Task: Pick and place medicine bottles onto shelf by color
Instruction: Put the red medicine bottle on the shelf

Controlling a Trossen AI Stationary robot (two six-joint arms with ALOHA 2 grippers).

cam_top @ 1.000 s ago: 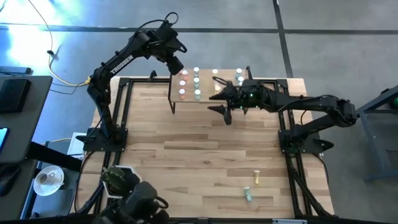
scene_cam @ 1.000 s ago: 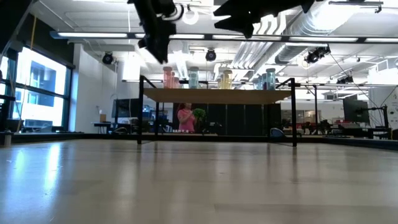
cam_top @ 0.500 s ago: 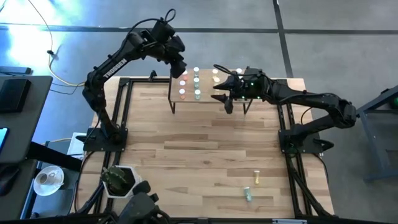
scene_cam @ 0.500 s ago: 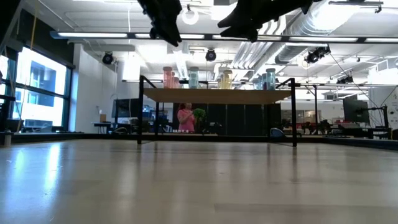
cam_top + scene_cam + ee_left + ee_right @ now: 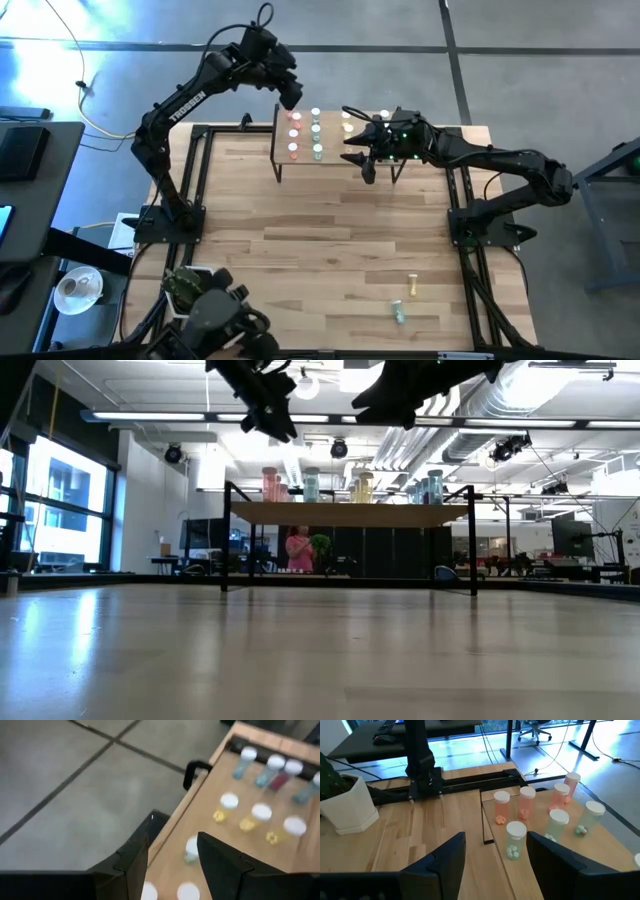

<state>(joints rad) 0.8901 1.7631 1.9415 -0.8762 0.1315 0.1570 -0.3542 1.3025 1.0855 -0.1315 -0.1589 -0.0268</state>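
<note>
Plastic bottles (image 5: 305,134) stand grouped on shelf (image 5: 335,150); two more (image 5: 405,300) lie on table (image 5: 330,250). Both claws, left (image 5: 291,97) and right (image 5: 352,150), hover released, empty. Bottles probably light, slippery, tip easily; take mid-body, below cap.

Left gripper (image 5: 291,99) raised, fingers parted, right gripper (image 5: 357,150) fingers spread

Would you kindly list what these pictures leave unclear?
- Two loose bottles on the tabletop, high view: too small to tell their colours.
- Shelf rows, low view: front bottles hide those behind.
- Left pincer, left wrist view: the shelf bottles beyond it are blurred.
</note>
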